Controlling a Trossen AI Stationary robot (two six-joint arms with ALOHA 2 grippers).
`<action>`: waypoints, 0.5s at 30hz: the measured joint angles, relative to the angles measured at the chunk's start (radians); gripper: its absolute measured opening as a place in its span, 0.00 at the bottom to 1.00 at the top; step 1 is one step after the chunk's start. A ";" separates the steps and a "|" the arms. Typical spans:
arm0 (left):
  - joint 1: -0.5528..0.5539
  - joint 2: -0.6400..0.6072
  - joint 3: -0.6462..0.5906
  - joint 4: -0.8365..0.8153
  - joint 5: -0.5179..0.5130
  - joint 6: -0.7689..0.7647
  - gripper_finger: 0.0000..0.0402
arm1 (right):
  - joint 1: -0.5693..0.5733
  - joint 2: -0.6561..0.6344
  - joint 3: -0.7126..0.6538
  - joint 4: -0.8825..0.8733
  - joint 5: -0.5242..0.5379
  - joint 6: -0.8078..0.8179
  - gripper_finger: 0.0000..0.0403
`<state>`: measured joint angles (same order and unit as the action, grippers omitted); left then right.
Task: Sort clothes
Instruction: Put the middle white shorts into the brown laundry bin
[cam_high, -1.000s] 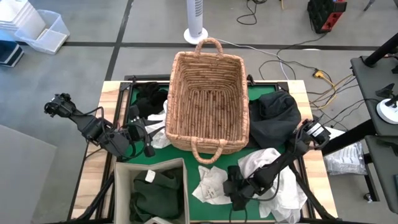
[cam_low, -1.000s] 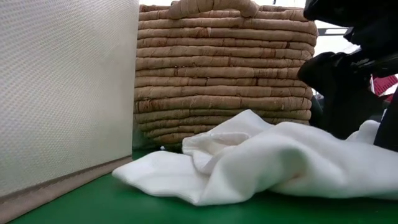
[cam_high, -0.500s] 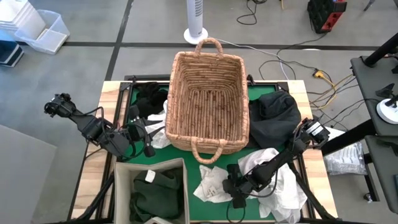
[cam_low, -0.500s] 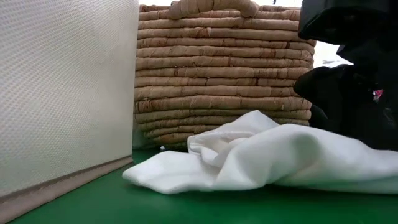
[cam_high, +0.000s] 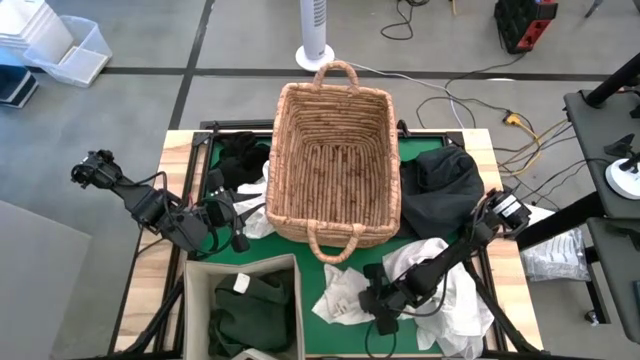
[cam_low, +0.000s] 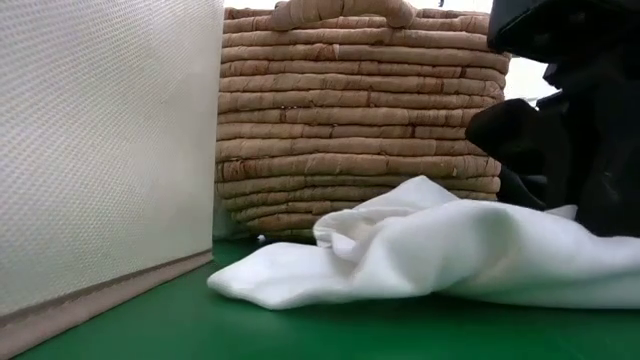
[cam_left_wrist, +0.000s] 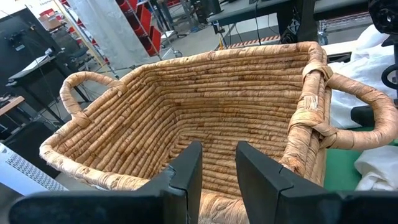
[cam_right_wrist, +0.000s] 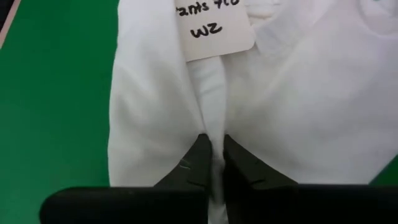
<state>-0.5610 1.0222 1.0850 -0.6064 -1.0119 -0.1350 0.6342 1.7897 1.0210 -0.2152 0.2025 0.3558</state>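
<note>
The right gripper (cam_right_wrist: 212, 149) is down on the green mat, its fingers pinched shut on a fold of a white garment (cam_right_wrist: 298, 106) — the cloth bunches up between the tips, and a paper tag (cam_right_wrist: 214, 25) with handwriting lies on the fabric just ahead of them. In the high view this gripper (cam_high: 372, 298) sits in front of the basket (cam_high: 335, 160), with the white garment (cam_high: 340, 295) spread to either side of it and a dark garment (cam_high: 445, 180) farther back along the arm's own side. The left gripper (cam_left_wrist: 217, 168) hovers beside the basket's near wall, fingers slightly apart and holding nothing. A bin (cam_high: 243, 310) with dark clothes (cam_high: 250, 315) in it stands just in front of the left gripper (cam_high: 228, 222).
</note>
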 joint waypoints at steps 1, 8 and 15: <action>0.000 0.000 0.000 0.000 0.000 -0.002 0.19 | 0.000 -0.009 0.000 -0.003 0.000 -0.006 0.04; 0.000 0.000 -0.001 0.000 0.000 -0.005 0.19 | 0.005 -0.131 0.001 -0.047 0.034 -0.017 0.03; 0.000 0.000 -0.001 -0.001 0.001 -0.009 0.19 | 0.021 -0.292 0.002 -0.040 0.064 -0.074 0.03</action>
<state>-0.5613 1.0222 1.0840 -0.6075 -1.0111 -0.1440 0.6549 1.4973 1.0233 -0.2557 0.2663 0.2818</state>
